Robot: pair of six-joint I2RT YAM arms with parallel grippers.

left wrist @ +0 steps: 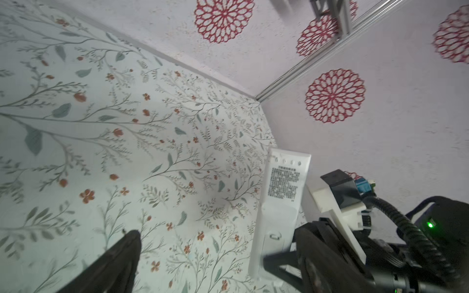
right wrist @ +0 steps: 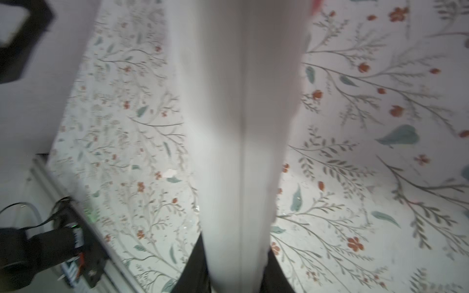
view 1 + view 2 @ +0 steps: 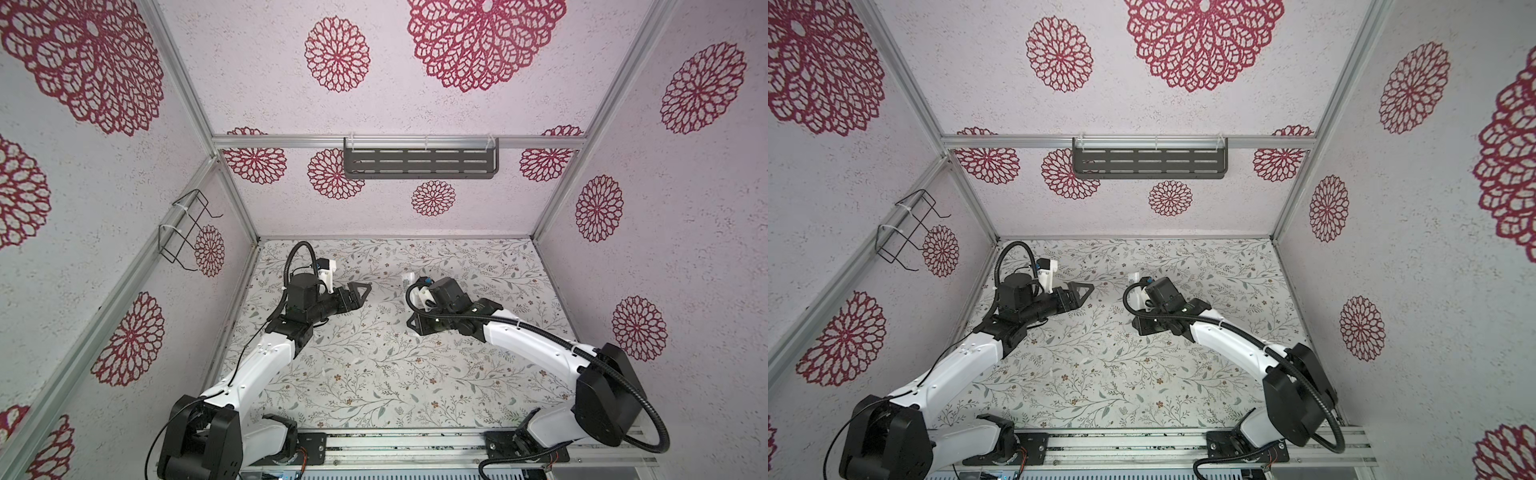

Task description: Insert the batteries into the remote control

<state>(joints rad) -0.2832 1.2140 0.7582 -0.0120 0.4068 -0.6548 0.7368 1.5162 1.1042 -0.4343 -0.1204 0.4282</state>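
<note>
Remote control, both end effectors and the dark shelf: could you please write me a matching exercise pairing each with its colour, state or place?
Things:
1. remote control
2. left end effector
3. right end effector
4. dark shelf

Descriptions:
a. mounted on the back wall
b. open, holding nothing
c. white, with a printed label
d. shut on the remote control

Pairs: 1-c, 2-b, 3-d, 4-a.

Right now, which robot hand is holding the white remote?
The right gripper: its jaws are shut on the remote control. The left gripper holds nothing; its jaws stand wide open, apart from it.
</note>
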